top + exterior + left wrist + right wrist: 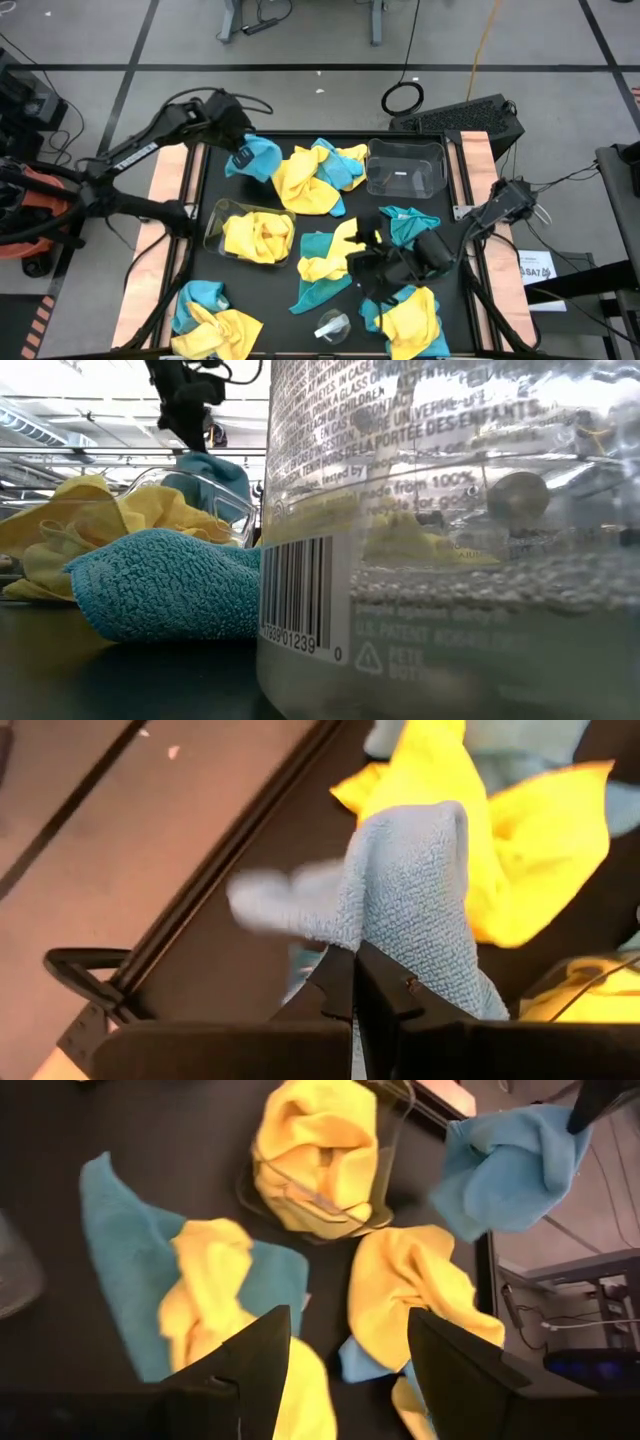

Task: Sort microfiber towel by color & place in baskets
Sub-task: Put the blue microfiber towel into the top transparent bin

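High view: your left gripper (241,155), clamped on a teal towel (258,157), sits at eleven o'clock; the towel hides its fingers.
Low view: a clear jar (450,540) blocks most.
Right wrist: right gripper (345,1355) parted, empty, over the yellow and teal towels.

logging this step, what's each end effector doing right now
Left end effector: closed on a teal-blue towel, lifted off the table.
Right end effector: open, empty, above the towels.
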Controlling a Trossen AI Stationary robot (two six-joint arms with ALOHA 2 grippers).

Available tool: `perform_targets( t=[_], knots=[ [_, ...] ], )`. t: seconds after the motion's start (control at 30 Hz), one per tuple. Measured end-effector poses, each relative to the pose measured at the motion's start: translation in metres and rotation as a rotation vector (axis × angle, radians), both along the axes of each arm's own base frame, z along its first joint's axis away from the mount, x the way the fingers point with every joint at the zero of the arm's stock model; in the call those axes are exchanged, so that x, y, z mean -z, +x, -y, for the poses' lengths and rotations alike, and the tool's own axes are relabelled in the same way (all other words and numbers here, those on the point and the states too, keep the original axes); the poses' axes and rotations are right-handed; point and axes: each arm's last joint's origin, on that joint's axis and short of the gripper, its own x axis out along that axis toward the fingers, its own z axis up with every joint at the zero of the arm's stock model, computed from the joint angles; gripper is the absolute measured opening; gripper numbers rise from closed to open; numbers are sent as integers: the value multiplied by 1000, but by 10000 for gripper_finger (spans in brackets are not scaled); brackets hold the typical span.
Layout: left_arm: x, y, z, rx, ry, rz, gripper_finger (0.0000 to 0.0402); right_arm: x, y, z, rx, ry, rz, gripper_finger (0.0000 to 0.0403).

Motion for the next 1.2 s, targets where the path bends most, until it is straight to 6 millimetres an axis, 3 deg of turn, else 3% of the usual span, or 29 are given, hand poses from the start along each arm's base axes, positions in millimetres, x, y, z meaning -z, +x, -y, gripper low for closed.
perform_targets(
  t=[0.47, 0.63, 1.0, 1.2],
  knots=[
    [-15, -18, 13, 8, 77, 29, 0, -17, 44, 44, -99, 88, 168, 196],
    [-25, -17, 23, 83, 104, 117, 0, -25, 58, 66, -131, 157, 253, 196],
    [-43, 12, 62, 442, 108, 391, 0, -29, 69, 106, -40, 138, 311, 200],
    [-45, 33, 85, 596, 123, 442, 0, -25, 77, 117, -26, 114, 328, 252]
  ],
)
